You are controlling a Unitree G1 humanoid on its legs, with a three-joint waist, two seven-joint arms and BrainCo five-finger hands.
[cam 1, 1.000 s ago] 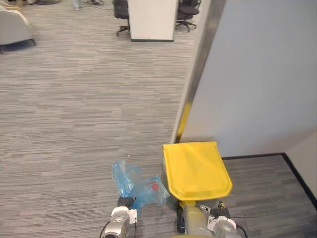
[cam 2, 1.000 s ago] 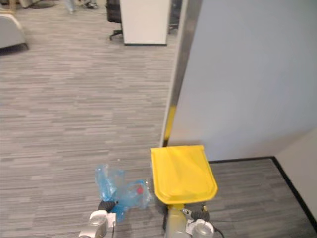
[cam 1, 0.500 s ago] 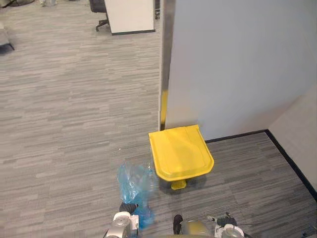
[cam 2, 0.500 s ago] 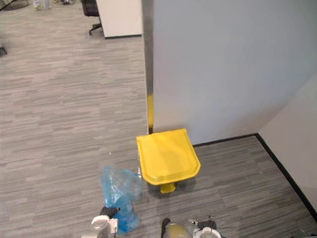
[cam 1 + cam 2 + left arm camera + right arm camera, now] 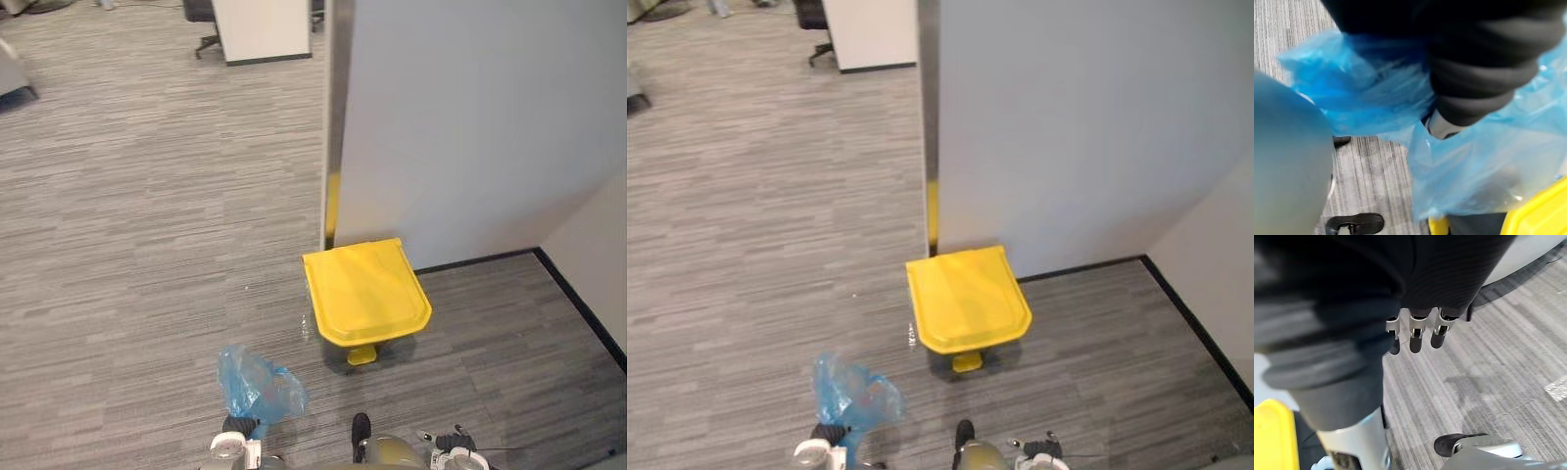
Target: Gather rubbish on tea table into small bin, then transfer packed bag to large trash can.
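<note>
Grey striped carpet floor (image 5: 147,245) ran up to a smooth pale wall (image 5: 470,127) with a dark skirting. The large trash can (image 5: 364,292), glossy yellow with a closed lid, stood against the wall. The left hand (image 5: 238,427) clutched the crinkled blue bag (image 5: 257,386) near the can. The right hand (image 5: 1416,333) hung slack, holding nothing.
</note>
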